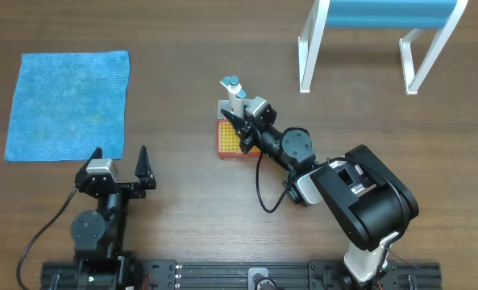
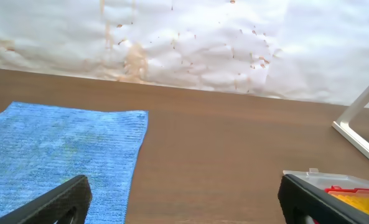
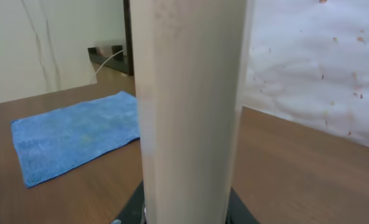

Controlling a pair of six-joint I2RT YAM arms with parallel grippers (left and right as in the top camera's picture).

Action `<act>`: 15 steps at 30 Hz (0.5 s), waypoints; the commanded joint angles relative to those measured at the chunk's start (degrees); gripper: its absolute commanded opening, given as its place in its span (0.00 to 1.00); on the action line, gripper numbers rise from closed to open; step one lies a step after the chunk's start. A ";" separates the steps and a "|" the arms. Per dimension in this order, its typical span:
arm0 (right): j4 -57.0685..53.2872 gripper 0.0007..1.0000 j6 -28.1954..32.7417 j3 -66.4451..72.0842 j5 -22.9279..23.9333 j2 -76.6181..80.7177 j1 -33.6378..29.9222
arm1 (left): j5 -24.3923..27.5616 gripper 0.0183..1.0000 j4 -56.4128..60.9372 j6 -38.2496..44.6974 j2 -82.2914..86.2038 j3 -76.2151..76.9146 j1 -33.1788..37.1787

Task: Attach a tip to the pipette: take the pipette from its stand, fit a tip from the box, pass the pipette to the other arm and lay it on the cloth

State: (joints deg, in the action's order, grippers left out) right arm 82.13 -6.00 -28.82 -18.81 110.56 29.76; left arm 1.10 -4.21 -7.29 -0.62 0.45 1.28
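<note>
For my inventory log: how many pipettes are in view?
1. The pipette is upright in the right pincer, at the tip box. Another could be hidden under the stand.

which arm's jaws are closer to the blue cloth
Left. The left arm's jaws stand open just off a corner of the cloth; the right arm's jaws are well away, shut on the pipette at the tip box.

pipette [image 3: 190, 106]: blurred, both ends cut off in right wrist view | tip box [image 1: 221, 150]: partly under right gripper [image 1: 235, 115], tips [image 1: 230, 141] too small to count | stand [image 1: 384, 14]: cut by top view's edge
</note>
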 commanded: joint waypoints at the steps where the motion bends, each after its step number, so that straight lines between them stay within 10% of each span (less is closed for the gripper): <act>1: -6.29 0.07 0.70 4.17 1.81 5.18 -0.15 | -0.48 0.97 -0.31 0.74 0.44 -0.13 -0.17; 15: -9.84 0.07 0.72 4.17 1.84 5.18 0.83 | -0.50 0.97 -0.31 0.74 0.44 -0.13 -0.17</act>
State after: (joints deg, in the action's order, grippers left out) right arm 80.29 -6.15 -28.88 -17.61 109.91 30.39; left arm 1.10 -4.21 -7.29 -0.62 0.45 1.28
